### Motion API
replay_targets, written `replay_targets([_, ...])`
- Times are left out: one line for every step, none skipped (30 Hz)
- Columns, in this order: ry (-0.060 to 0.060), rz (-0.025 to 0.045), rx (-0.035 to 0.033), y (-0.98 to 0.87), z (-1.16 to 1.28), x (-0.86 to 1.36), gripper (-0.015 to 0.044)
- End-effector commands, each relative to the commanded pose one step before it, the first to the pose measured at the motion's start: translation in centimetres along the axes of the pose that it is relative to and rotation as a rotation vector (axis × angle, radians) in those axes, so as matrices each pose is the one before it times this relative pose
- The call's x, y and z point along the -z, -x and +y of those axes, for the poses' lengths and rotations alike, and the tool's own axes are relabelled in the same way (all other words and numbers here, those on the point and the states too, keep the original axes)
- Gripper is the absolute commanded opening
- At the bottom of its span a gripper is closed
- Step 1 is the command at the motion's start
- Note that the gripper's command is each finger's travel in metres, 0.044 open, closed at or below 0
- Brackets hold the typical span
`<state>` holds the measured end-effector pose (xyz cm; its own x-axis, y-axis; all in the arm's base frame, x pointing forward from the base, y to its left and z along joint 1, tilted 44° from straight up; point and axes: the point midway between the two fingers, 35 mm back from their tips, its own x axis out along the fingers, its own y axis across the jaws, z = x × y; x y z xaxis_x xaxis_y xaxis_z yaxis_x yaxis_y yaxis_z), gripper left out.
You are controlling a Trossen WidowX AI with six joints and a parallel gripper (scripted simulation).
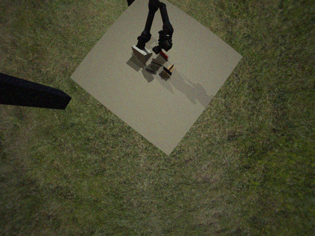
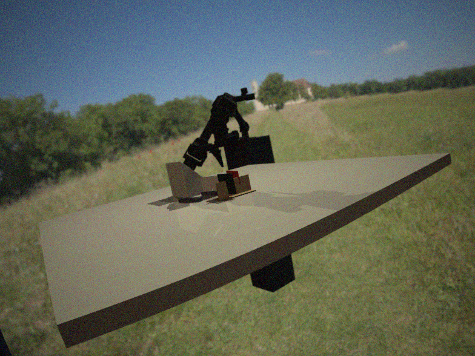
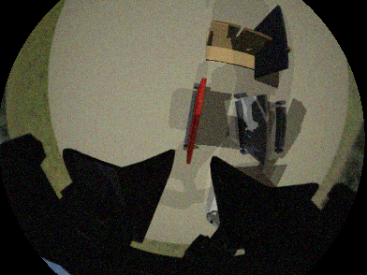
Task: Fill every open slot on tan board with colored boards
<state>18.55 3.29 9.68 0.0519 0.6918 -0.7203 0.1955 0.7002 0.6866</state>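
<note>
Table [image 1: 121, 94] [image 2: 153, 245] [image 3: 112, 84]: pale top, dark edge | grass [image 1: 101, 190] [image 2: 383, 268] [image 3: 28, 94]: around table | trees [image 2: 134, 114]: background | house [image 2: 303, 87]: reddish roof | clouds [image 2: 396, 47]: in blue sky [image 2: 191, 38]

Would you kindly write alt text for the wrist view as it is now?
Open black gripper fingers point toward an upright red board in its holder. Beyond it stands a tan board with a dark board set crosswise at one end.
</note>
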Motion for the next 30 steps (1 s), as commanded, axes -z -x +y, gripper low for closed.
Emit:
replay_targets([-0.0042,-0.00249,-0.00331,-0.595,0.031,-0.008,0.0183])
replay_targets([0.0000,-0.00002,-0.00004,-0.165,0.003,-0.001,0.0183])
replay_targets([0.0000,-0.00001,-0.00008,-0.165,0.003,0.000,0.0183])
replay_targets([0.0000,0.00000,-0.00011,-0.165,0.004,0.001,0.0183])
replay_targets([0.0000,-0.00003,-0.00002,-0.163,0.002,-0.002,0.0183])
replay_targets([0.0000,-0.00003,-0.00002,-0.163,0.002,-0.002,0.0183])
replay_targets([0.0000,-0.00002,-0.00005,-0.162,0.003,-0.001,0.0183])
replay_targets([0.0000,-0.00001,-0.00009,-0.162,0.003,0.000,0.0183])
replay_targets([0.0000,-0.00004,0.00001,-0.165,0.002,-0.003,0.0183])
replay_targets([0.0000,-0.00002,-0.00003,-0.165,0.002,-0.002,0.0183])
replay_targets([0.0000,-0.00001,-0.00006,-0.165,0.003,0.000,0.0183])
replay_targets([0.0000,0.00000,-0.00010,-0.165,0.004,0.001,0.0183])
replay_targets([0.0000,0.00000,-0.00011,-0.164,0.004,0.001,0.0183])
replay_targets([0.0000,-0.00003,0.00000,-0.163,0.002,-0.003,0.0183])
replay_targets([0.0000,-0.00002,-0.00003,-0.162,0.002,-0.002,0.0183])
replay_targets([0.0000,-0.00001,-0.00007,-0.162,0.003,0.000,0.0183])
replay_targets([0.0000,0.00000,-0.00010,-0.162,0.004,0.001,0.0183])
replay_targets([0.0000,0.00000,-0.00010,-0.161,0.004,0.001,0.0183])
replay_targets([0.0000,-0.00002,-0.00001,-0.160,0.002,-0.002,0.0183])
replay_targets([0.0000,-0.00001,-0.00005,-0.160,0.003,-0.001,0.0183])
replay_targets([0.0000,0.00000,-0.00008,-0.160,0.003,0.000,0.0183])
replay_targets([0.0000,0.00001,-0.00010,-0.159,0.004,0.001,0.0183])
replay_targets([0.0000,-0.00002,-0.00002,-0.158,0.002,-0.002,0.0183])
replay_targets([0.0000,-0.00001,-0.00005,-0.158,0.003,-0.001,0.0183])
replay_targets([0.0000,0.00000,-0.00008,-0.158,0.003,0.000,0.0183])
replay_targets([0.0000,0.00001,-0.00011,-0.157,0.004,0.001,0.0183])
replay_targets([0.0000,-0.00001,-0.00002,-0.156,0.002,-0.002,0.0183])
replay_targets([0.0000,-0.00001,-0.00004,-0.156,0.002,-0.001,0.0183])
replay_targets([0.0000,-0.00001,-0.00002,-0.155,0.002,-0.002,0.0183])
replay_targets([0.0000,0.00000,-0.00006,-0.156,0.003,0.000,0.0183])
